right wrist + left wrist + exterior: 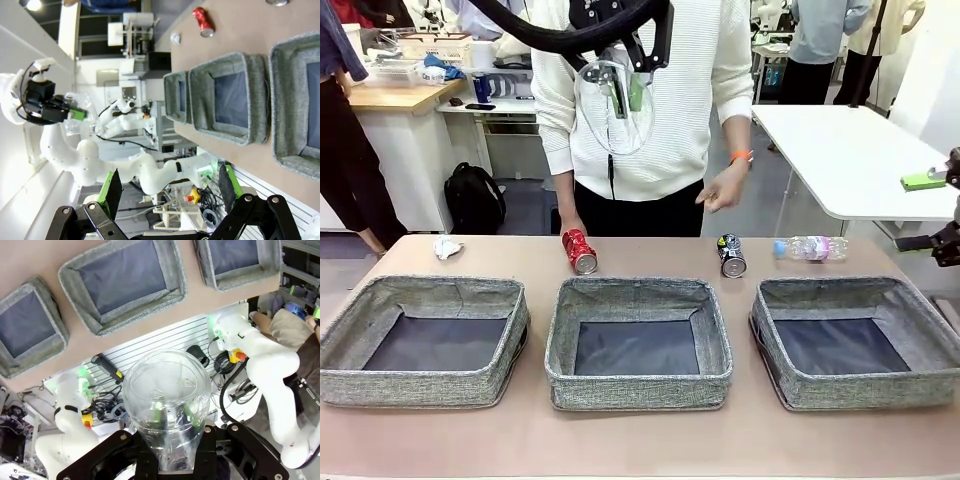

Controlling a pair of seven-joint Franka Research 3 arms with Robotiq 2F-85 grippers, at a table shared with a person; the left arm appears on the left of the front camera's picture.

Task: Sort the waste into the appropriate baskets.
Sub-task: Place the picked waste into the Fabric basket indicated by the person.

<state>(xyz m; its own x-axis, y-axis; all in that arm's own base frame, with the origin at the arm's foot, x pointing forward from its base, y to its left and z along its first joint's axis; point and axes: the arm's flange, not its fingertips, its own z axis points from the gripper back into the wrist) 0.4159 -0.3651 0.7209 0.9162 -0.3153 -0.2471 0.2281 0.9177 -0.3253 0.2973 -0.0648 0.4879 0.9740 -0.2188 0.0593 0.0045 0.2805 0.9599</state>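
Left tool [625,95]: clamped narrow on a clear cup [165,390], high above the counter [640,440].
Right tool [167,182]: jaws wide, nothing between them.
Baskets [638,345]: three in a row along the counter's near edge.
Step in hand: cup to its basket. Centre over the dark bottom, lower inside the walls, then release — light, likely to bounce.
Far edge: red can [579,251], dark can [731,255], bottle [810,248], paper wad [446,247].

the left woven-fabric rectangular basket [420,385], middle basket [638,390] and right basket [860,392] have mottled grey walls and dark grey bottoms. the wooden tabletop [640,445] is light brown. one crushed metal can [579,251] is red, the other crushed can [731,256] black. the crumpled paper wad [446,247] is white. the lying plastic bottle [810,248] is clear with a pinkish label, and the held plastic cup [166,400] is clear.
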